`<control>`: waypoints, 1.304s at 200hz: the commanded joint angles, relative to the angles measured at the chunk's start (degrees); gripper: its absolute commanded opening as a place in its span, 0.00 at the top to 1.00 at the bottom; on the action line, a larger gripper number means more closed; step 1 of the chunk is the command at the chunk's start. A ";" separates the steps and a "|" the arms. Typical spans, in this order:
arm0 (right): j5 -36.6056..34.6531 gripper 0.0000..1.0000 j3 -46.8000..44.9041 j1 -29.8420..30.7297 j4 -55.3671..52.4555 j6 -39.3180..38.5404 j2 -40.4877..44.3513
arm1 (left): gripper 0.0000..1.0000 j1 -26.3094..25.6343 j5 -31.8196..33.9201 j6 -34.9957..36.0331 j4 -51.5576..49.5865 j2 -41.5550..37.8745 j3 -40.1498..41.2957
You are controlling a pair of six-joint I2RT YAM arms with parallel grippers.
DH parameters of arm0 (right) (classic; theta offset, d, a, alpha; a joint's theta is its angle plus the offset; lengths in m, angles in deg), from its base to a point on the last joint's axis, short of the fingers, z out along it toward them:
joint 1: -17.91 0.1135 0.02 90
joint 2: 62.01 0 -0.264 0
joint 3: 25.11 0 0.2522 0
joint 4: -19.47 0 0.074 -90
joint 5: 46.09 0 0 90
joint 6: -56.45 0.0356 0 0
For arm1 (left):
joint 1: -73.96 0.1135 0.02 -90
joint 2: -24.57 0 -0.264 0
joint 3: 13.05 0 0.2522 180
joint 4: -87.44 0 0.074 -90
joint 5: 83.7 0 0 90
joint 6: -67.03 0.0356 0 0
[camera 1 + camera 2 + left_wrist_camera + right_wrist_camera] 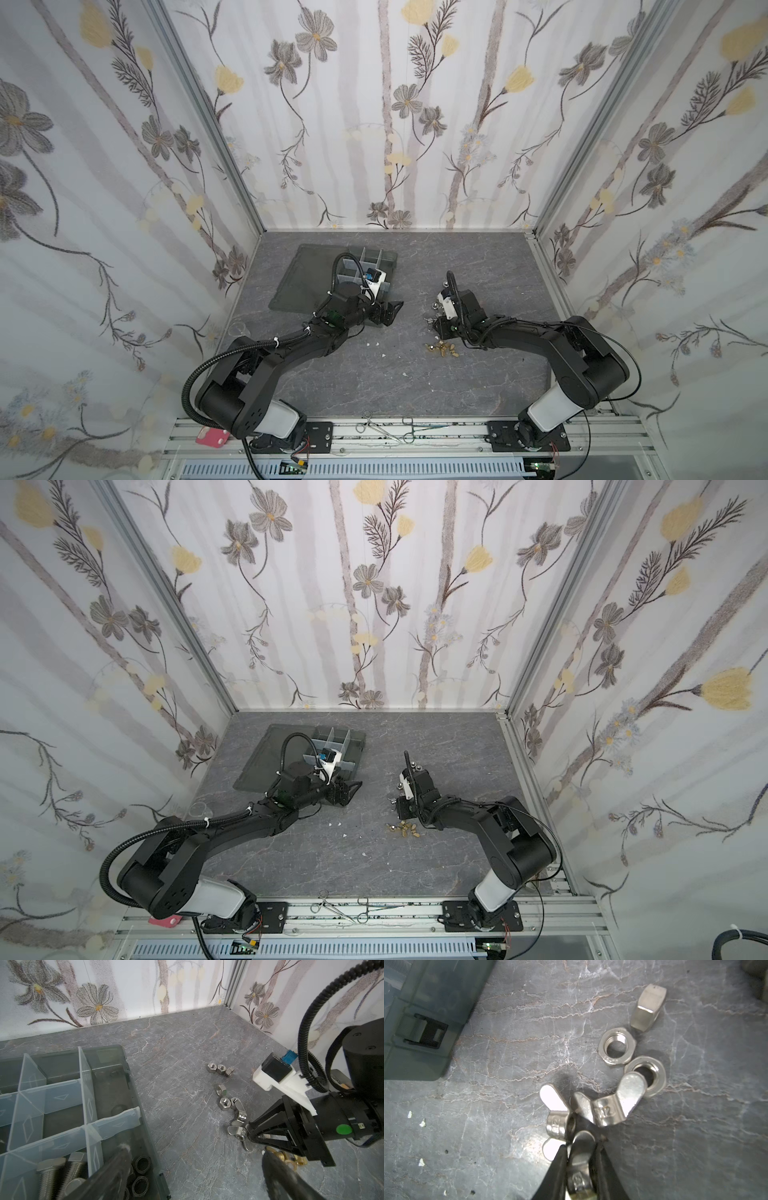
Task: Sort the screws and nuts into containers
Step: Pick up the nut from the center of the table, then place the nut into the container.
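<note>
Grey desk [374, 382] is carrying the organizer box [116, 1084] at left; left jaws are hanging wide open, empty, beside it. Right jaws are pinching one wing nut [579, 1167] by its wing; neighbouring wing nuts [610, 1109] are crowding it, probably risking a snag or slip.

Surface: grey marble-veined tabletop [374, 382]
Far left: dark grey plastic organizer box [110, 1093], lid open flat
Right of centre: silver hex nuts [220, 1069], silver wing nuts [608, 1109], small brass-gold pieces [442, 350]
Middle: tiny white specks [376, 344]

Hardware layout on the table [374, 374]
Organizer box [388, 259] at ten o'clock; wing nuts [241, 1115] at three; brass pieces [442, 351] at four.
</note>
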 commanded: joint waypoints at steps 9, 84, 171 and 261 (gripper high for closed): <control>-2.51 0.88 -0.70 0.09 -3.52 -0.60 0.12 | 0.02 0.05 0.80 1.16 1.11 -0.58 -0.40; -2.04 0.94 8.42 0.16 -6.93 -1.99 5.61 | 0.00 0.91 7.35 -2.07 10.77 -6.94 5.27; 18.84 0.93 37.14 10.06 -1.41 -6.30 -13.22 | 0.00 15.75 20.63 -17.76 9.71 -21.27 15.88; 23.07 0.92 63.84 18.65 -0.50 -3.70 -38.91 | 0.01 25.11 31.20 -23.55 -7.94 -33.80 18.85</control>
